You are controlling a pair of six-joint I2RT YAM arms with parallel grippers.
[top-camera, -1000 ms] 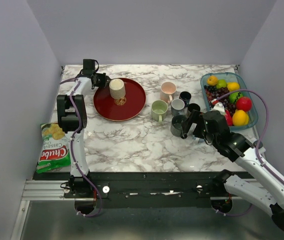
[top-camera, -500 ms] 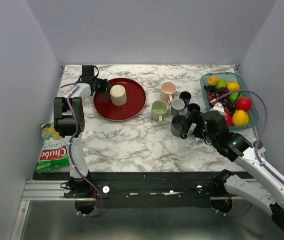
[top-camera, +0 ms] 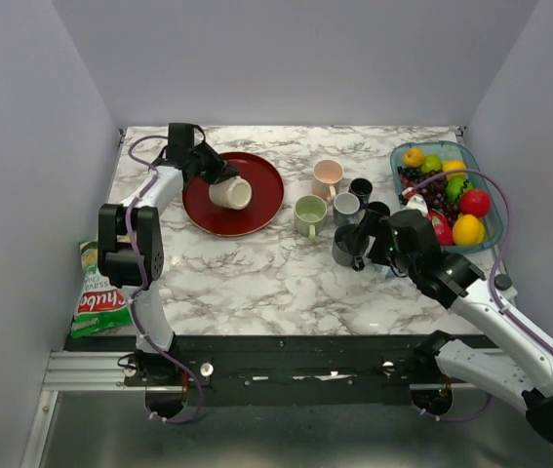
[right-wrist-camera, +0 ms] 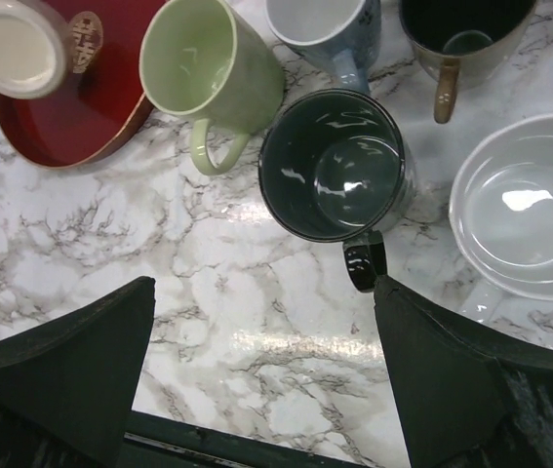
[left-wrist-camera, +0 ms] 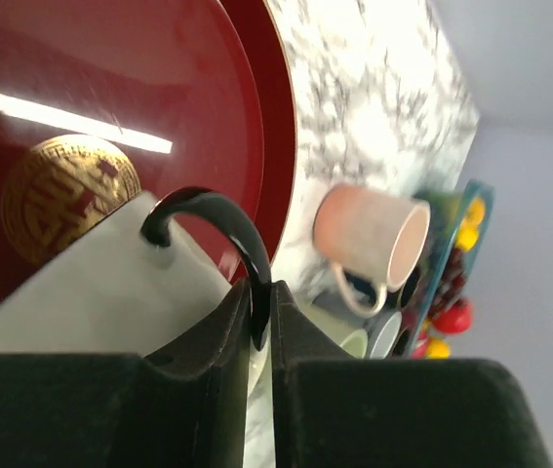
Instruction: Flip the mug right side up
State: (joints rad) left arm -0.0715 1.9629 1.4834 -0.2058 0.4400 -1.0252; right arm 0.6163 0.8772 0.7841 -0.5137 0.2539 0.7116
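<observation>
Left end effector (left-wrist-camera: 259, 314) grips mug (left-wrist-camera: 100, 283); snack bag (top-camera: 96, 302) reads "Chub".

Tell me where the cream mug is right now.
In the top view the cream mug is at back left, tipped over the red plate, its handle pinched by the left gripper.

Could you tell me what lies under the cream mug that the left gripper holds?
The red plate, its gold emblem showing beside the tilted cream mug. Whether the mug touches the plate is hidden.
</observation>
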